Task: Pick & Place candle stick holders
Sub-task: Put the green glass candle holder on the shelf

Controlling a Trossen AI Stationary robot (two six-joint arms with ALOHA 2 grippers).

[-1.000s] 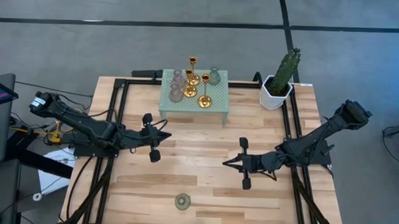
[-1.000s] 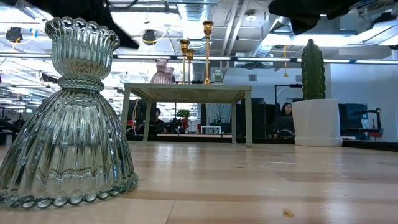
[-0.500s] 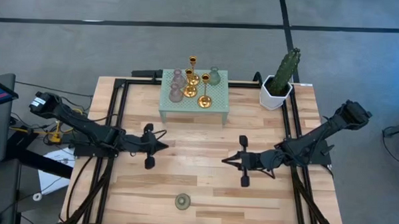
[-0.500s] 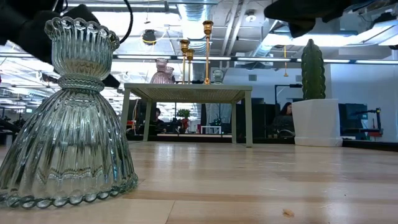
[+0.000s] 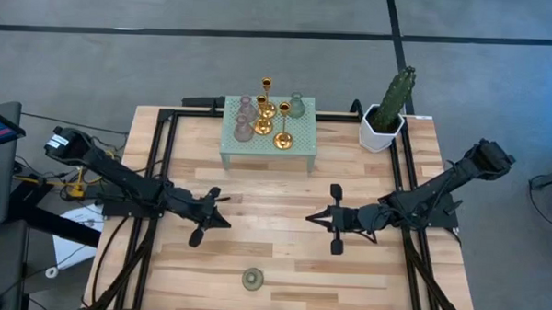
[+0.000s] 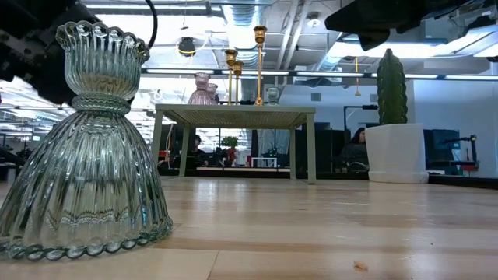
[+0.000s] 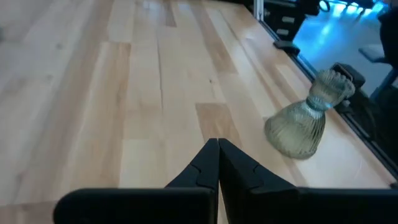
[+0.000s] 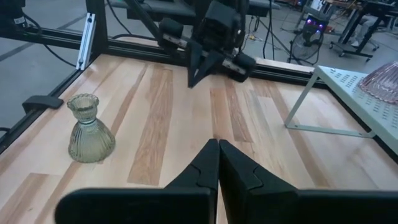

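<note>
A sage green bell-shaped glass candle stick holder [image 5: 252,279] stands upright on its wide base near the table's front edge, also shown in the left wrist view [image 7: 305,118], the right wrist view [image 8: 89,129] and the low view [image 6: 89,148]. Several other holders, gold [image 5: 282,128], pink [image 5: 243,117] and green [image 5: 297,105], stand on the mint green perforated stand [image 5: 299,145] at the back. My left gripper [image 5: 226,201] is shut over the table's left middle, holding nothing. My right gripper [image 5: 310,217] is shut over the right middle, facing it, also holding nothing.
A cactus in a white pot [image 5: 385,117] stands at the back right corner. Black frame rails [image 5: 159,160] run along the table's left and right sides. Bare wood lies between the two grippers and the lone holder.
My left gripper has sunk and moved a little toward the table's near edge, and its wrist has turned; it has stayed shut. The lone holder and those on the stand have kept still.
</note>
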